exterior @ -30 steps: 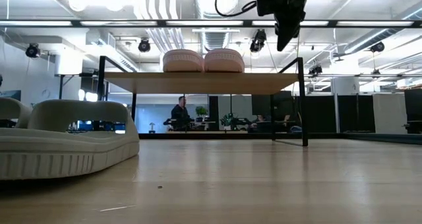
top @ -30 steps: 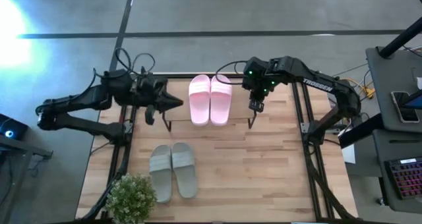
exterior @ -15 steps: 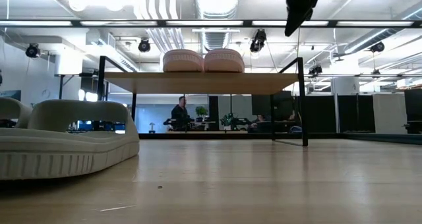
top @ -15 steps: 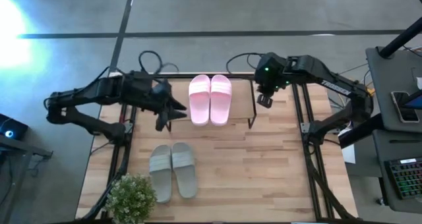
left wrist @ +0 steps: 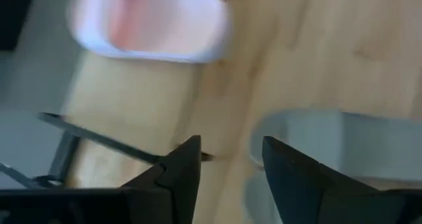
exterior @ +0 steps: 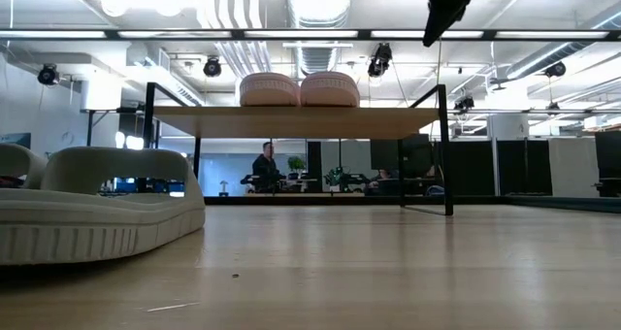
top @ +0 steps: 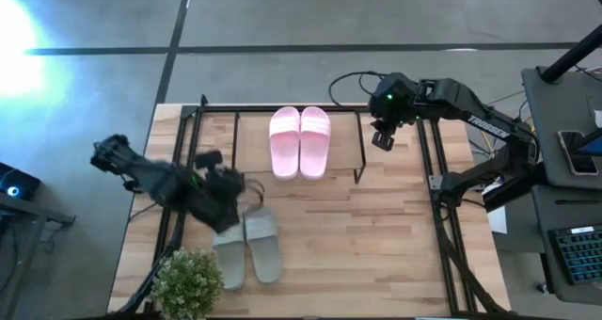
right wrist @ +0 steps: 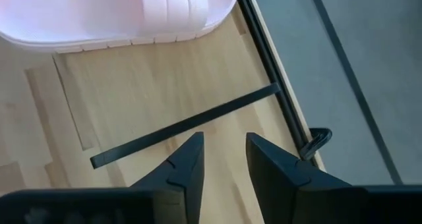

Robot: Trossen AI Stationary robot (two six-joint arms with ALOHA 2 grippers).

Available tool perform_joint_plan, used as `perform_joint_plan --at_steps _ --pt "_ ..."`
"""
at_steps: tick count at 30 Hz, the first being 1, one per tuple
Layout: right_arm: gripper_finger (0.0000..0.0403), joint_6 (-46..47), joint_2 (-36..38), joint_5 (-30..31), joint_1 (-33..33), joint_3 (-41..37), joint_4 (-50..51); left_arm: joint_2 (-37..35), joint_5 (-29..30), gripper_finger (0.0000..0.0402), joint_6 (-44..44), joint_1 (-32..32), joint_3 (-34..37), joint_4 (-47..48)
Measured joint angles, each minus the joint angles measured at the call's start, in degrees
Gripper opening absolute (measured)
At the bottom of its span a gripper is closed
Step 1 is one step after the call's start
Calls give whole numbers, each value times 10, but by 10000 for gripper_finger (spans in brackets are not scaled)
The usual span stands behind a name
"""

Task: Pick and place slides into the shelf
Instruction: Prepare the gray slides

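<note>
Pink slides [top: 300, 142]: The two pale pink slides lie side by side on top of the shelf [top: 343, 141]. They touch each other. In the low view they sit on the light board, near its middle.

Shelf: It stands at the far side of the table [top: 376, 245]. It has a light wooden top and thin black legs. To the right of the pink pair the board is bare.

Grey-green slides [top: 246, 244]: The two grey-green slides lie side by side on the table, in front of the shelf and toward the left. They are not on the shelf. In the low view one of them shows big and close at the left edge.

Left gripper [top: 237, 190]: It is up in the air over the table, near the far ends of the grey-green slides. Its two dark fingers [left wrist: 182, 168] stand apart with a gap between them. Nothing is between them. Its wrist view shows a grey-green slide just past the fingers and a pink slide farther off.

Right gripper [top: 382, 137]: It hangs up in the air near the right end of the shelf. Its fingers [right wrist: 186, 161] stand a little apart. It holds nothing. Its wrist view looks down on the edge of a pink slide and a black bar.

Plant [top: 186, 280]: A small green plant stands at the near left corner of the table, just beside the grey-green slides.
</note>
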State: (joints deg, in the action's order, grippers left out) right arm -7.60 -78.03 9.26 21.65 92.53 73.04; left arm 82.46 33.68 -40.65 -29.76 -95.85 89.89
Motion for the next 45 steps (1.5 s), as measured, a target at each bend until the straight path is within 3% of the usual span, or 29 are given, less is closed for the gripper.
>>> perform_joint_plan --at_steps 12,17,26,30,36,41,45 --pt "112 -50 0 0 0 0 -14 150 -79 147 -293 -156 41 1" --pt "117 -63 0 0 0 0 -14 217 -133 147 -347 -180 42 1" --pt "116 -66 0 0 1 0 -15 252 -139 147 -444 -183 96 -8" --pt "120 -63 0 -1 1 0 -14 230 -155 147 -454 -182 131 -83" --pt "119 -44 0 -1 1 0 -12 224 -133 147 -444 -181 159 -65" --pt "121 -34 0 -1 1 0 -12 223 -144 147 -399 -179 201 -159" --pt "123 -32 0 -1 1 0 -12 223 -141 147 -400 -172 222 -159"
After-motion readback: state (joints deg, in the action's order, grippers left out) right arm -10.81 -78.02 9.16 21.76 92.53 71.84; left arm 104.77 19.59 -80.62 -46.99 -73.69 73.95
